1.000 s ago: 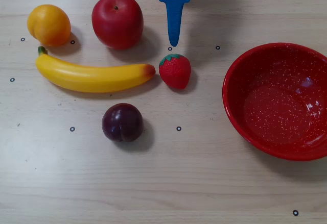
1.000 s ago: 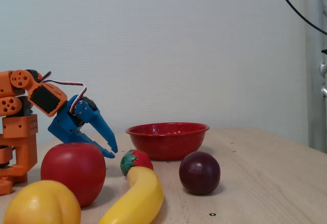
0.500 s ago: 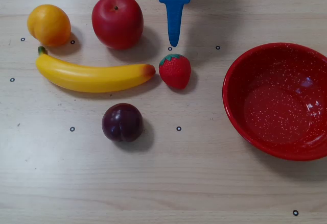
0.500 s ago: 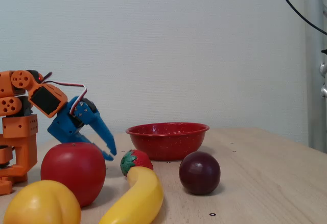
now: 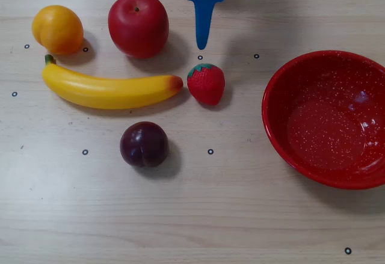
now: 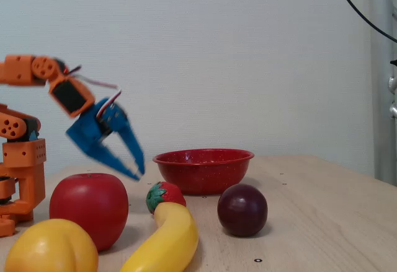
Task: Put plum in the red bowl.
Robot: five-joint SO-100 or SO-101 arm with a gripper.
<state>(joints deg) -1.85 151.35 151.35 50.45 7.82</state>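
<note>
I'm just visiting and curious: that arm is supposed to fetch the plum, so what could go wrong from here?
The plum lies past the banana and strawberry, so the gripper, in the air above them, might knock those on its way down. The plum is round, so it might roll or slip from the fingers. The red bowl sits well off to the right in the overhead view, so a loose hold might drop the plum on the way.

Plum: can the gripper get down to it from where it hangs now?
Probably yes. The plum sits alone with bare table around it, and the gripper hangs above the fruit. The banana and strawberry lie between, but it can pass over them.
</note>
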